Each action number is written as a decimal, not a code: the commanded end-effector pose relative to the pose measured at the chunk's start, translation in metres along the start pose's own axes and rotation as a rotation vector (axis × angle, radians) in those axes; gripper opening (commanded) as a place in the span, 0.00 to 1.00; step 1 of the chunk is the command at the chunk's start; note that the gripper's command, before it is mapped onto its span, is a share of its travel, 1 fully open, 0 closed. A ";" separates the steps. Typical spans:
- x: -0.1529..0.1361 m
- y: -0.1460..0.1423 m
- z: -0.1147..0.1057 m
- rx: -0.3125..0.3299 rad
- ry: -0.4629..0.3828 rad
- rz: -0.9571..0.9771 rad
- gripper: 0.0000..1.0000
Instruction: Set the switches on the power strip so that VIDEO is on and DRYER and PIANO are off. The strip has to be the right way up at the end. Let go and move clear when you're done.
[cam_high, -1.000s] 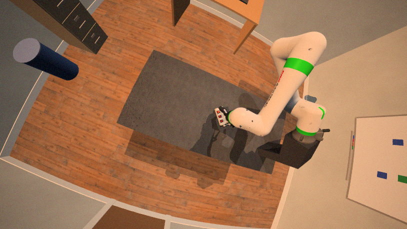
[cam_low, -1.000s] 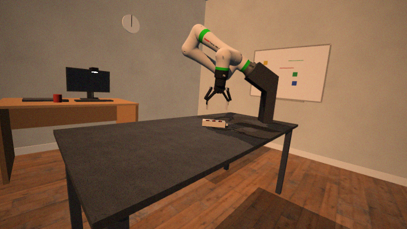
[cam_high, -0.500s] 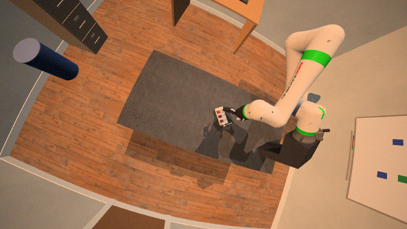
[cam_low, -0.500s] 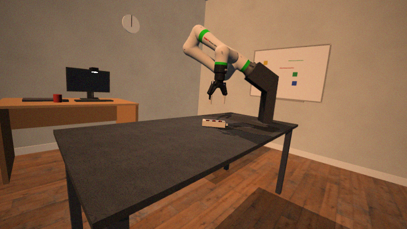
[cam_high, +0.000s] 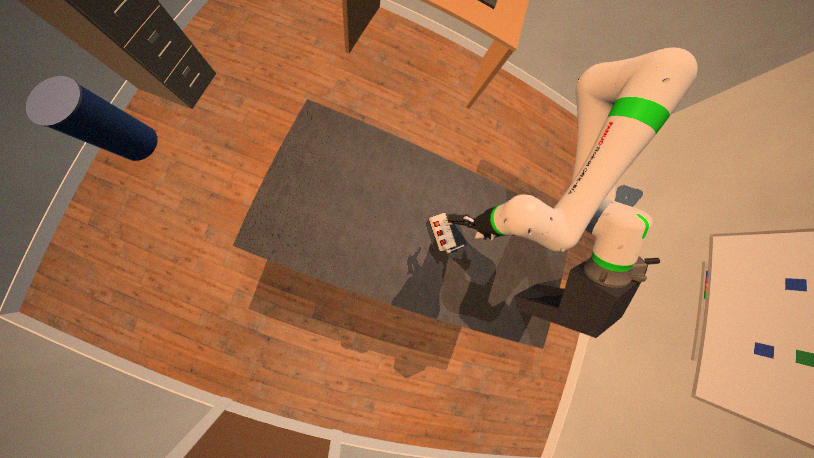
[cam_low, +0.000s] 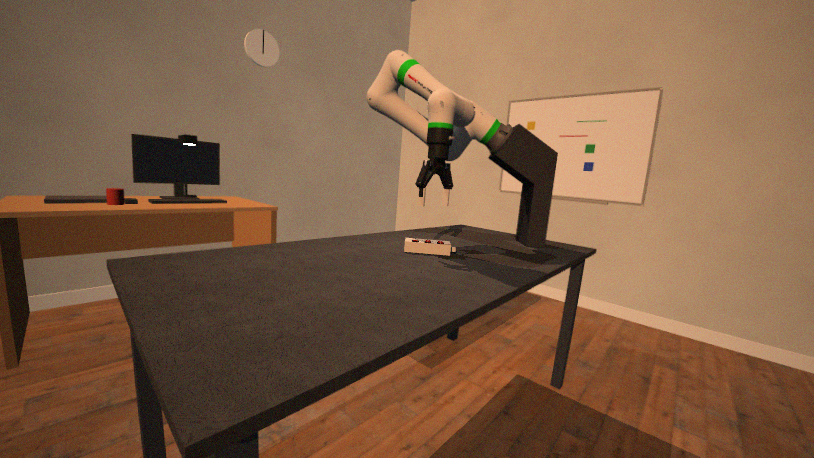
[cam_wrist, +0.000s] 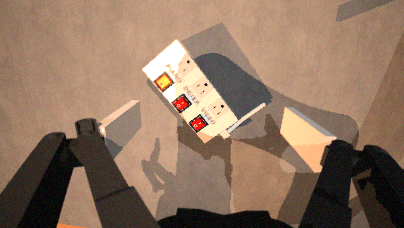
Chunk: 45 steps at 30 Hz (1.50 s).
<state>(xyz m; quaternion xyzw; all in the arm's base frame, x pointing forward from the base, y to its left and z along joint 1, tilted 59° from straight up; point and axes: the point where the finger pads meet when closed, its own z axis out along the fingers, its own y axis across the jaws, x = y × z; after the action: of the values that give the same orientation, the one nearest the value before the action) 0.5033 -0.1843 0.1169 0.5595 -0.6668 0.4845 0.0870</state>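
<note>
Approach is the step in hand: the gripper (cam_low: 434, 200) hangs above the power strip (cam_wrist: 192, 90), fingers spread wide and holding nothing. The strip lies face up on the dark bench (cam_low: 284, 296), near the arm's pedestal (cam_low: 532, 187). The PIANO switch (cam_wrist: 163, 81) glows brighter than DRYER (cam_wrist: 180, 104) and VIDEO (cam_wrist: 198, 122), so it probably wants pressing next, with one fingertip. Around stand a desk (cam_low: 136, 213), a whiteboard (cam_low: 620, 170) and a wood floor (cam_low: 654, 387).

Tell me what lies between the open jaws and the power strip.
Nothing: the exterior view shows only air between the gripper and the power strip lying below it on the table.
</note>
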 end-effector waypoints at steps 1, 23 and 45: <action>0.000 0.000 0.000 0.000 0.000 -0.002 1.00; 0.006 -0.080 0.051 0.001 0.001 -0.696 0.00; 0.006 -0.080 0.051 0.001 0.001 -0.696 0.00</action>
<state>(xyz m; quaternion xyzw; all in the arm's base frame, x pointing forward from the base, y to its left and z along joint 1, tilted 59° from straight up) 0.5897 -0.2188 0.1382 0.7531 -0.4360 0.4263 0.2469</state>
